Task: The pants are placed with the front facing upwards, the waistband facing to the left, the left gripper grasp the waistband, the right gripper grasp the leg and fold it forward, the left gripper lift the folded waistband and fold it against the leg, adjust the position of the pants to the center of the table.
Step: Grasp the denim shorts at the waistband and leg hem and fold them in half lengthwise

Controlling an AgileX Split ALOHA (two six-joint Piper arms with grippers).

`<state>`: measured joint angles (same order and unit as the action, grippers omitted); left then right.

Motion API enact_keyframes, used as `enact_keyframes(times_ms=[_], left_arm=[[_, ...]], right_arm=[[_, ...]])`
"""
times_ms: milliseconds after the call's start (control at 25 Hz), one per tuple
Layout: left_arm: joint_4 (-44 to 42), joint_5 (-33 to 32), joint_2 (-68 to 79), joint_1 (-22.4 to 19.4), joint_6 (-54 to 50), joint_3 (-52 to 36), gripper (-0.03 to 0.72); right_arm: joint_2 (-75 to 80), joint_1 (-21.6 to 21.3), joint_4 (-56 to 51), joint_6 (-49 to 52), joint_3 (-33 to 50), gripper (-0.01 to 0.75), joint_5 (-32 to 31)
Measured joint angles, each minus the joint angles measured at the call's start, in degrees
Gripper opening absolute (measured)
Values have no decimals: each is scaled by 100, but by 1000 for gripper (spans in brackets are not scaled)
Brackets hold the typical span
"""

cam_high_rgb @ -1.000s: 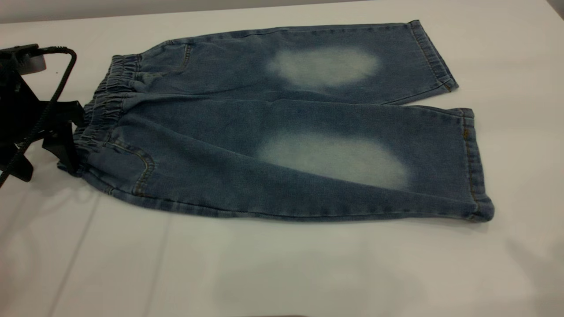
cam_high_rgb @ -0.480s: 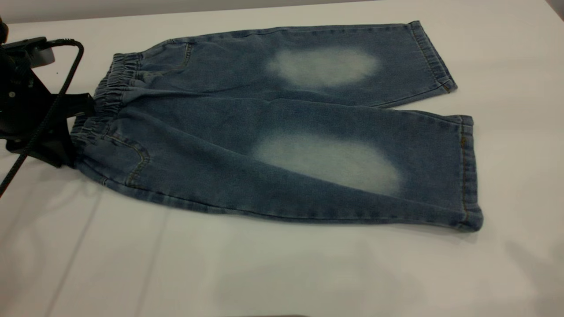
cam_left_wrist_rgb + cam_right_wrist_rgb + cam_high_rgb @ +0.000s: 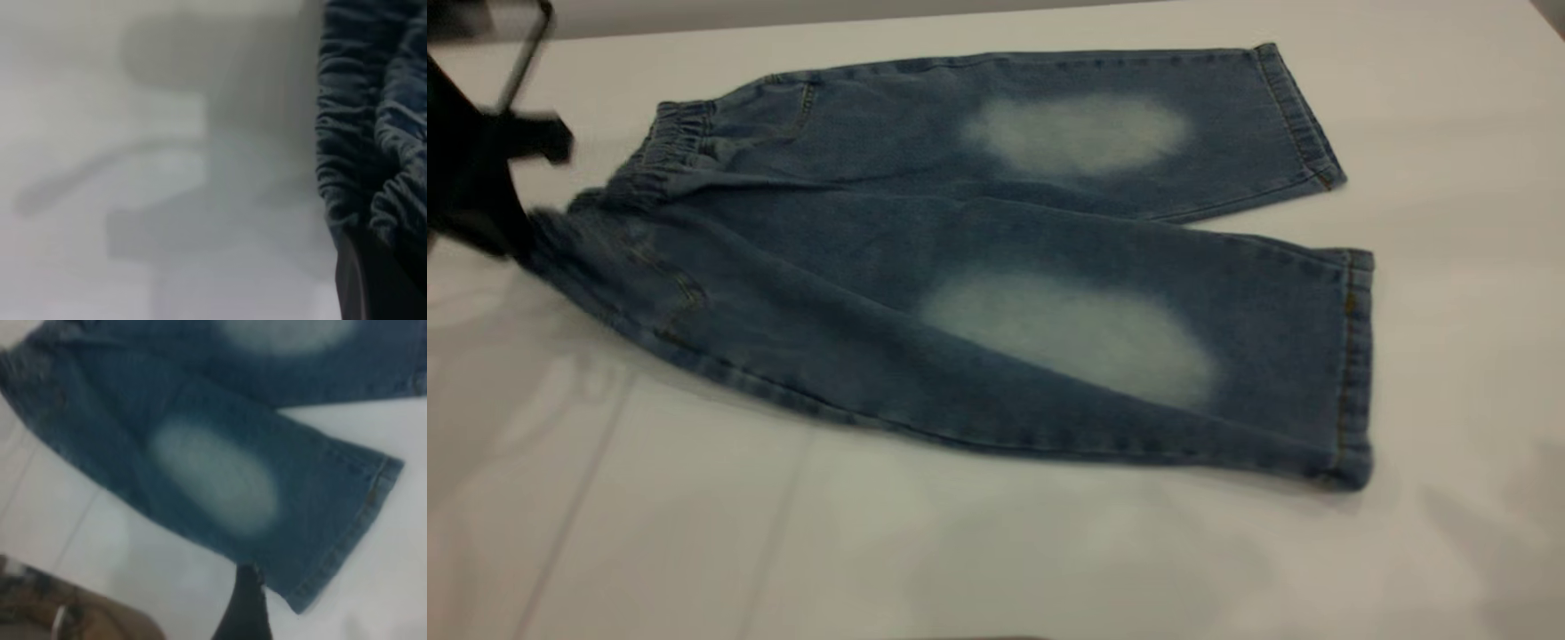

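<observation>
The blue denim pants (image 3: 978,258) lie front up on the white table, waistband (image 3: 649,164) to the left and both legs (image 3: 1067,333) pointing right. My left gripper (image 3: 527,227) is at the left edge of the exterior view. It is shut on the near end of the waistband, which is lifted and stretched leftward. In the left wrist view the gathered waistband (image 3: 363,127) sits against a dark finger (image 3: 370,283). My right gripper (image 3: 245,603) hovers above the near leg's hem (image 3: 363,513); it is outside the exterior view.
White table surface (image 3: 996,551) lies bare in front of the pants and to the right of the hems (image 3: 1352,356). The table's near edge, with something brown beyond it (image 3: 80,613), shows in the right wrist view.
My left gripper has moved back and to the left with the waistband. The near waistband corner followed it, and the near leg's hem slid left and toward the front.
</observation>
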<state>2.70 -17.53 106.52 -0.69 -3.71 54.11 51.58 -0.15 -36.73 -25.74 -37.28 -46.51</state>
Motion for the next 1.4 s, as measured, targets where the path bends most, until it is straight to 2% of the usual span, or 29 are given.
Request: enact_keyframes(times_ms=[240,600,800,1120,1400], left_arm=[[-20,-185,-352,77,27,-4,30],[-24,-191,-363,699,27,-4,30],[-38,-197,-363,710,27,-4,30],[-38,-197,-363,710,27,-4,30],[-38,-207,-363,710,27,-4,30]], right_arm=[[1056,0,-621,-502,452,549,232],[2700,37,-1764,-1784,828,549,841],[3667,656,-2317,-2320,828,549,1353],[4830,1683,-2739,-2553,828,549,2023],[5244,1852,-3338,-3102,806,546,2360]])
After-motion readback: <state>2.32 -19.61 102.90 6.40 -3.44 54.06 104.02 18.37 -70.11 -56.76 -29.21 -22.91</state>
